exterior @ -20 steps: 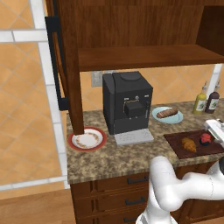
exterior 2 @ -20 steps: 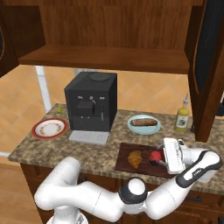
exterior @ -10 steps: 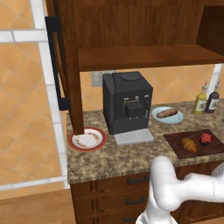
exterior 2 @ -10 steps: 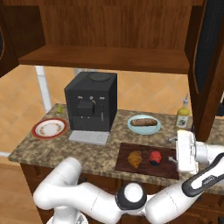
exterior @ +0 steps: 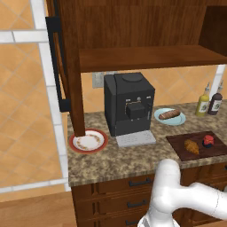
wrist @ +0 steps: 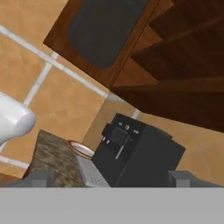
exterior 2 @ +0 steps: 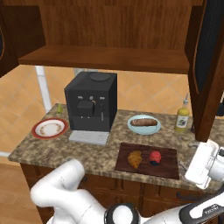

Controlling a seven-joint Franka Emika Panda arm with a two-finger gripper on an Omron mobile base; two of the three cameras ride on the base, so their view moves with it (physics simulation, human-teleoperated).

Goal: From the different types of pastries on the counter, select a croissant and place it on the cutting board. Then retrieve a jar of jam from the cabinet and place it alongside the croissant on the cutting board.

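Observation:
The golden croissant (exterior 2: 134,159) and the small red-lidded jar of jam (exterior 2: 155,157) lie side by side on the dark cutting board (exterior 2: 168,168), a little apart. In the left base view, the croissant (exterior: 191,146) and the jar (exterior: 208,141) sit on the board (exterior: 177,142) at the counter's right end. My white hand (exterior 2: 202,162) hovers to the right of the board, clear of the jar. In the hand view my gripper (wrist: 112,178) is open, its fingertips (wrist: 41,177) far apart with nothing between them. A log-shaped pastry (exterior 2: 143,122) rests on a blue plate.
A black coffee machine (exterior: 128,108) stands mid-counter, with a red-rimmed plate (exterior: 88,141) to its left. Two sauce bottles (exterior: 209,102) stand at the back right. An open cabinet door (exterior 2: 210,65) hangs above my hand; another door with a black handle (exterior: 55,62) is on the left.
My hand has drawn back to the right, away from the jar, which stays on the board. The jaws have spread slightly wider.

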